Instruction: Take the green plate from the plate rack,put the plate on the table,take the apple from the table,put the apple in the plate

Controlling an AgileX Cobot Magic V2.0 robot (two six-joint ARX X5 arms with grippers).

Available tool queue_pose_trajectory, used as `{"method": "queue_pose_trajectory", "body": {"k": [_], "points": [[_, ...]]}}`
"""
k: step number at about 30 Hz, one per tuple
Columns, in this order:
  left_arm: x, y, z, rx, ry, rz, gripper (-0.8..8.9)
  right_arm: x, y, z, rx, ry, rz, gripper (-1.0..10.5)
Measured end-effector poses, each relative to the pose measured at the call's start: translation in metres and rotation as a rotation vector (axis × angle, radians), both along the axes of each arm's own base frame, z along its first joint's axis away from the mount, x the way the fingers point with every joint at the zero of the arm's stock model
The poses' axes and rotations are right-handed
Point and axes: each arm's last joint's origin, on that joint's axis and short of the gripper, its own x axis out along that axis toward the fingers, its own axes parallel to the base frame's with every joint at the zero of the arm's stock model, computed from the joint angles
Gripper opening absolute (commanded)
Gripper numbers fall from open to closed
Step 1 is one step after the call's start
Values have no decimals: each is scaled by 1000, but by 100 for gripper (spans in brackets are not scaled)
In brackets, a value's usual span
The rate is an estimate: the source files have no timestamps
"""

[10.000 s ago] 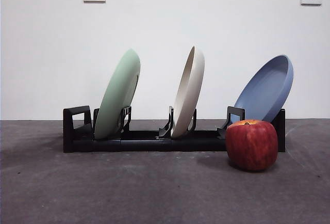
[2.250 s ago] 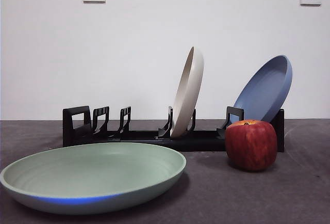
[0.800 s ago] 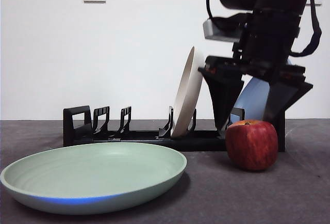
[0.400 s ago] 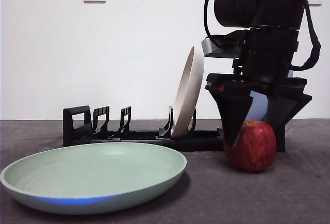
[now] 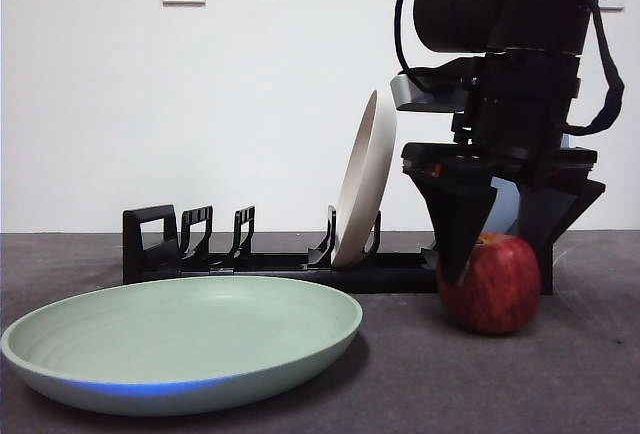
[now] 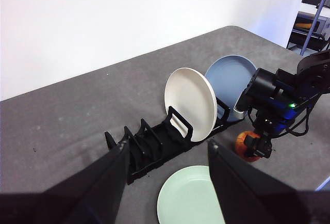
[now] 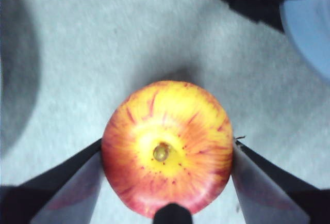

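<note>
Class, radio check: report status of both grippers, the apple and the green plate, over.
Right gripper straddling the apple, jaws at its sides, apple on the table. Left gripper open, waiting high. Green plate flat on table, path looks clear.

R gripper [image 5: 497, 254] lowered, jaws spread; L gripper [image 6: 166, 157] high, open.

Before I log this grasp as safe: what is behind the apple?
Behind the apple stand the plate rack's end and the blue plate, which the right gripper mostly hides in the front view. The rack slot holding that plate cannot be seen.
</note>
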Motion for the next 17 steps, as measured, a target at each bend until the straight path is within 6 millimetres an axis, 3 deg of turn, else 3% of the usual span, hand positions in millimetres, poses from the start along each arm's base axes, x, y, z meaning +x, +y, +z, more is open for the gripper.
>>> {"method": "queue_pose_trajectory", "body": {"k": [5,9,13,17], "points": [[0,0,0,0,0,0,259,-8,-2,10,56,72,15,-11],[0,0,0,2,1,0,259,-10,4,43,252,52,65,-11],[-1,1,-3,24,17,1,259,-19,21,78,429,35,167,-11],[-1,2,-6,48,44,2,259,-33,45,94,465,18,257,-12]]}}
